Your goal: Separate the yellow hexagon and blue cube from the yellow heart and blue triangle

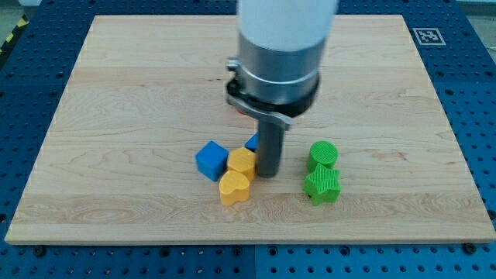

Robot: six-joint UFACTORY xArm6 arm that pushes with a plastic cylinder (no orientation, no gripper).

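Down on the desk (116,93) with my tip (269,173). No pincer on this arm, just a bare rod, so nothing to clench or release and nothing held.

Right against the tip, on the view's left: the yellow hexagon (242,161), touching or as good as. Just above that, tucked behind the rod: a corner of the blue triangle (252,142), mostly hidden, so contact impossible to call. One step further left of the tip, past the hexagon: the blue cube (211,160), pressed to the hexagon's side. Below and left of the tip: the yellow heart (234,187), snug under the hexagon.

So, all four huddled in one knot beside the tip. Separation by the look of it barely begun, no gap anywhere between the pairs. Left to do, as a judgement: nearly everything, with hexagon and cube to go one way, heart and triangle another.

Out on the tip's other side, toward the view's right and apart from the knot: a green cylinder (323,153) and what looks like a green star (322,186), touching each other, no part of the job.
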